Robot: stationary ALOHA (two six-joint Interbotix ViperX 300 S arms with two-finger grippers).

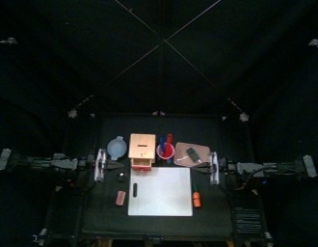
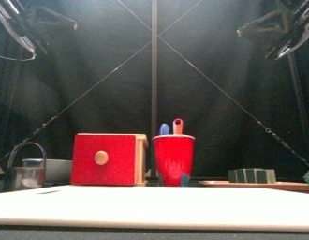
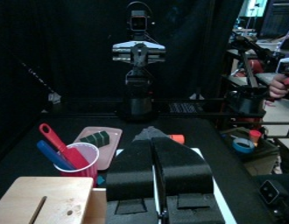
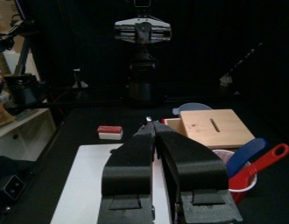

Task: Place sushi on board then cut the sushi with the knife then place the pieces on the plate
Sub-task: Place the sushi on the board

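The flat white cutting board (image 2: 154, 208) lies nearest, along the table's front, with a small dark oblong item on it. Both arms are held raised at the table's sides. The left gripper (image 3: 151, 131) and the right gripper (image 4: 153, 129) each have their jaws pressed together on nothing.

Behind the board stands the pale wooden box with a red drawer front (image 2: 107, 159). The flat pink tray (image 3: 109, 154) lies at the back right. The red plastic cup (image 2: 173, 157) stands between box and tray. A blue-grey bowl (image 1: 117, 148) sits left of the box, and a round metal cutter with a wire handle (image 2: 30, 172) stands at that side too.

The dark green toy sushi roll (image 2: 251, 175) lies on the tray. The blue toy knife (image 2: 165, 129) and the red toy knife (image 2: 177, 125) stand in the cup. A small red-and-white toy (image 1: 120, 197) lies left of the board, and a small orange toy (image 1: 197, 200) lies just beside its right edge.
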